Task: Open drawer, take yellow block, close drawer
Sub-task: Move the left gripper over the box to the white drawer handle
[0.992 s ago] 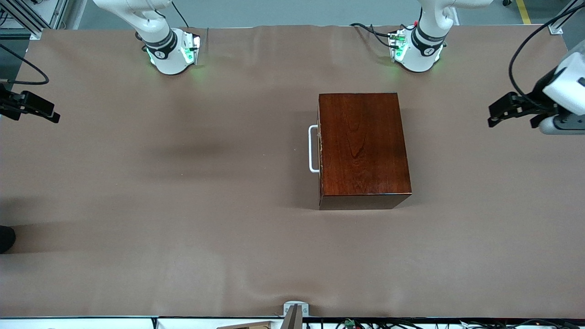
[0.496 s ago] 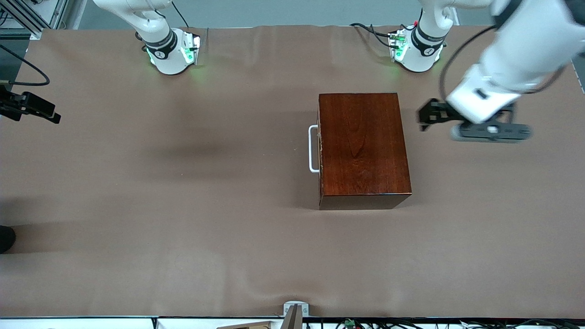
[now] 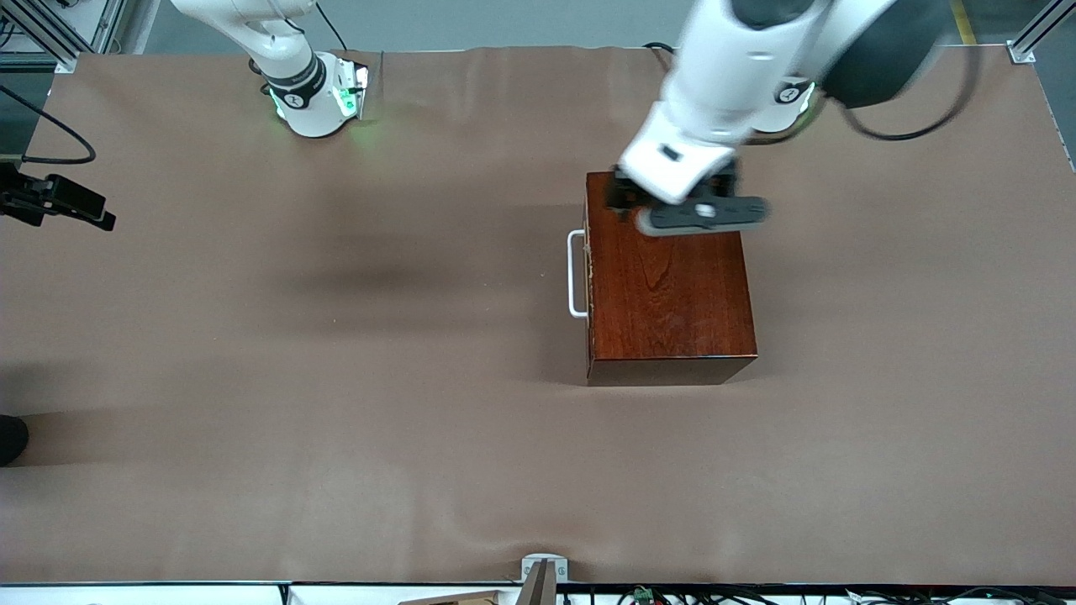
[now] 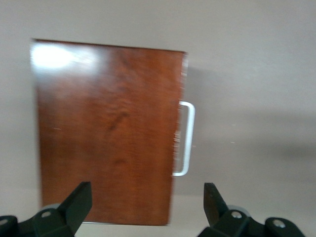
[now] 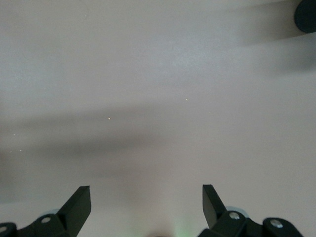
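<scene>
The dark reddish-brown wooden box (image 3: 668, 277) stands on the table near the left arm's base. Its drawer is shut, and only the white bar handle (image 3: 575, 274) shows, facing the right arm's end of the table. The yellow block is hidden. My left gripper (image 3: 620, 200) is open and empty, up in the air over the box's top edge nearest the arm bases. The left wrist view shows the box (image 4: 106, 128) and handle (image 4: 185, 138) below the open left gripper (image 4: 146, 207). My right gripper (image 3: 97, 214) waits, open and empty, at the right arm's end of the table, over bare cover (image 5: 158, 98).
A brown cover (image 3: 336, 378) lies over the whole table. A dark object (image 3: 10, 439) sits at the table's edge at the right arm's end. A small metal clamp (image 3: 543, 570) stands at the edge nearest the front camera.
The left arm has swung from the left arm's end of the table to over the box. The right gripper has hardly moved. The drawer stays shut.
</scene>
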`<state>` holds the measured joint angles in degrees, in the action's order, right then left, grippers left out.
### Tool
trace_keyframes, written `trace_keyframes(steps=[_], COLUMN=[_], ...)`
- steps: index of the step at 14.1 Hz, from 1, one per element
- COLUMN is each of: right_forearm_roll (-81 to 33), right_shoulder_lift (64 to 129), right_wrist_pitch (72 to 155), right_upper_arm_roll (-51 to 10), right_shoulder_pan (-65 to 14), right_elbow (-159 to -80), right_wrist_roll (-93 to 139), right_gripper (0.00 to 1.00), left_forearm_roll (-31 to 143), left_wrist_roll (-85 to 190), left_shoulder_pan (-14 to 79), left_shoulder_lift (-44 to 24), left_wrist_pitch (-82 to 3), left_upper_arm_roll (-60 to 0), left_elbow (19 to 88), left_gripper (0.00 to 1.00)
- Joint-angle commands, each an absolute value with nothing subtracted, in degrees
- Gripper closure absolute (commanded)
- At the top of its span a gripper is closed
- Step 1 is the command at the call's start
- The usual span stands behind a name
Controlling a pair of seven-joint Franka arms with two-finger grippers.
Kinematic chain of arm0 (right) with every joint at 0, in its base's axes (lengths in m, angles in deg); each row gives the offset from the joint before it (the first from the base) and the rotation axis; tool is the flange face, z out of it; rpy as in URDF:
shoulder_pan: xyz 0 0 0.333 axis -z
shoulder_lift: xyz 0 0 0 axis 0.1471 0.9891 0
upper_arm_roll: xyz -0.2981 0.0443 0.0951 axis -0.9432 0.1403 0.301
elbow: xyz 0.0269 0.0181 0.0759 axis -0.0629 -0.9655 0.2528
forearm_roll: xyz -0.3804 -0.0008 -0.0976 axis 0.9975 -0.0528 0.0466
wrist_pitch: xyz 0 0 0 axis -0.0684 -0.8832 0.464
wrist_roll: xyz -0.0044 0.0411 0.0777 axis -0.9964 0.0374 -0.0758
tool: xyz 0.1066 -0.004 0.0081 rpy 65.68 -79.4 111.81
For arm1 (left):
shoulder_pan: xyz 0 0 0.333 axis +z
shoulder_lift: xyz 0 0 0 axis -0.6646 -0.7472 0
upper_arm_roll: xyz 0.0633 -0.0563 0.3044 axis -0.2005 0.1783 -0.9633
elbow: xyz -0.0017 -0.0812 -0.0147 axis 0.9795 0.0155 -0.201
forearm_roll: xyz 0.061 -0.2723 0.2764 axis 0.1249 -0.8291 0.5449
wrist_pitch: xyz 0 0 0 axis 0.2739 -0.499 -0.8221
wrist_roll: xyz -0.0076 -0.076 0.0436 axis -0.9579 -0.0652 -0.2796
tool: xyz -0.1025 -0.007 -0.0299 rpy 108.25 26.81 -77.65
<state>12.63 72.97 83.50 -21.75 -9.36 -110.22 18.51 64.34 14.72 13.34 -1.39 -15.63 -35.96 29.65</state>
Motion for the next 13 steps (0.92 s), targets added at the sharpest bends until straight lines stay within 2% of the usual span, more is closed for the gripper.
trace_keyframes(steps=[1, 7, 13], right_forearm_roll=[11.9, 11.9, 11.9], right_shoulder_lift=[73.4, 73.4, 73.5], right_wrist_pitch=[83.4, 83.4, 83.4], right_upper_arm_roll=[-21.5, -21.5, -21.5], right_shoulder_pan=[-8.8, -8.8, -8.8], right_elbow=[-109.2, -109.2, -109.2], right_wrist_roll=[18.2, 18.1, 18.1], right_gripper=[0.0, 0.0, 0.0], left_forearm_roll=[64.1, 72.5, 76.6], left_wrist_roll=[9.2, 4.4, 4.2], left_shoulder_pan=[7.3, -3.5, -3.7], left_shoulder_lift=[-5.4, -12.8, -17.1], left_wrist_pitch=[-17.7, -19.8, -19.3], left_upper_arm_roll=[-36.9, -38.4, -38.4], left_elbow=[26.8, 26.0, 26.4], left_gripper=[0.0, 0.0, 0.0])
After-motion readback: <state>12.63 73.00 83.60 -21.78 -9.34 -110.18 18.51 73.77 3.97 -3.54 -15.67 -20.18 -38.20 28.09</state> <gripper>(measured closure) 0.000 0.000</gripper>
